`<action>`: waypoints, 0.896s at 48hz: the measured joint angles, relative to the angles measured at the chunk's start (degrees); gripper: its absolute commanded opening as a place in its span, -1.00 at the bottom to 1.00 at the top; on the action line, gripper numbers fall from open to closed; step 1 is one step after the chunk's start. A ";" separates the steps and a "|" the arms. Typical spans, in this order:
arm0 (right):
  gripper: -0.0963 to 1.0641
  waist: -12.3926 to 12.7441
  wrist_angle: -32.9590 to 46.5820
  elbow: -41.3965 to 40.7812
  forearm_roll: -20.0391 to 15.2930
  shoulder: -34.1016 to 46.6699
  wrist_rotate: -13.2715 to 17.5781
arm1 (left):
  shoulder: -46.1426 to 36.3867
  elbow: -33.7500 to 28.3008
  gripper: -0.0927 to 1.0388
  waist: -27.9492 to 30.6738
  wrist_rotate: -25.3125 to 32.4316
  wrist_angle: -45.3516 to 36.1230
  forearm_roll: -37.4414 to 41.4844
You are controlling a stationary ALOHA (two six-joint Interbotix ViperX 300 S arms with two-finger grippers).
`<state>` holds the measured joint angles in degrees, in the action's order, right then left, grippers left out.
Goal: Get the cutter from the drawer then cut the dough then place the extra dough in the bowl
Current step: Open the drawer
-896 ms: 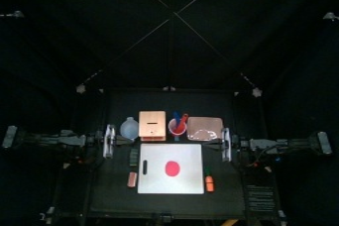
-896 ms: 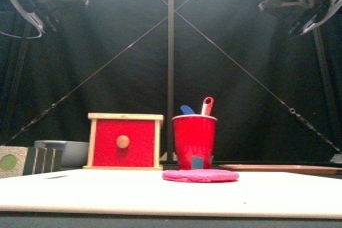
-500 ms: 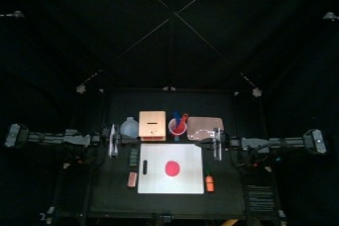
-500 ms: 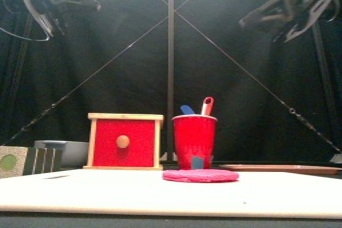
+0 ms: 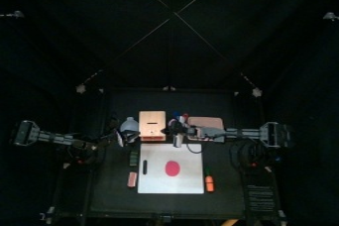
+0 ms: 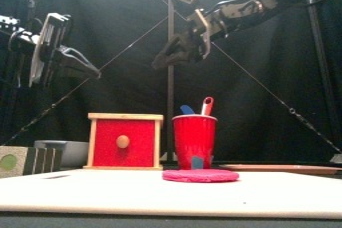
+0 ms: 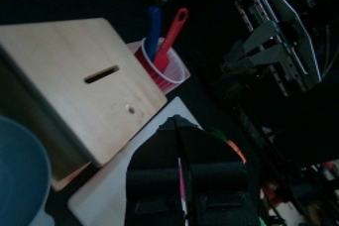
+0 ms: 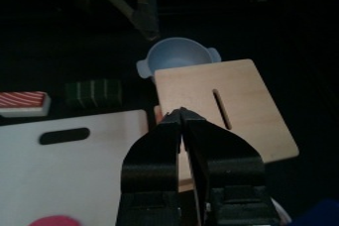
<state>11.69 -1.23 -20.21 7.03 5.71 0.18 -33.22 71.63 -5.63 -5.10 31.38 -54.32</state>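
Note:
The pale wooden box with its red drawer front stands at the back of the table, drawer closed. A flat red dough disc lies on the white cutting board. The blue-grey bowl sits left of the box. My left gripper hangs high beside the bowl, jaws together and holding nothing. My right gripper hovers well above the board's back edge, near the box and red cup, also shut and empty. No cutter is in sight.
The red cup holds a blue and a red toy knife. A pink tray lies right of the cup. Small toy foods lie left and right of the board. A dark sushi roll lies near the bowl.
Both arms have swung in from the table's sides toward the middle. The right gripper has gone from the right edge to above the box and cup; the left has come in near the bowl.

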 measured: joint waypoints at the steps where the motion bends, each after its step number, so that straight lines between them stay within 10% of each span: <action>1: -0.73 0.18 -0.70 0.97 0.26 0.97 -0.18 | 0.53 -0.09 -0.78 -0.44 -0.18 0.00 0.00; 27: -0.73 2.55 -11.87 9.32 1.32 10.90 -0.62 | 25.31 -11.60 -0.73 -4.22 -5.01 4.48 -2.46; 43: -0.73 2.46 -12.30 9.32 1.58 10.90 -0.62 | 28.04 -14.59 0.27 -5.71 -21.53 2.11 -2.81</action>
<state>14.15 -13.54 -10.90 8.61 16.61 -0.44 -5.19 57.04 -11.34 -26.63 33.49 -57.13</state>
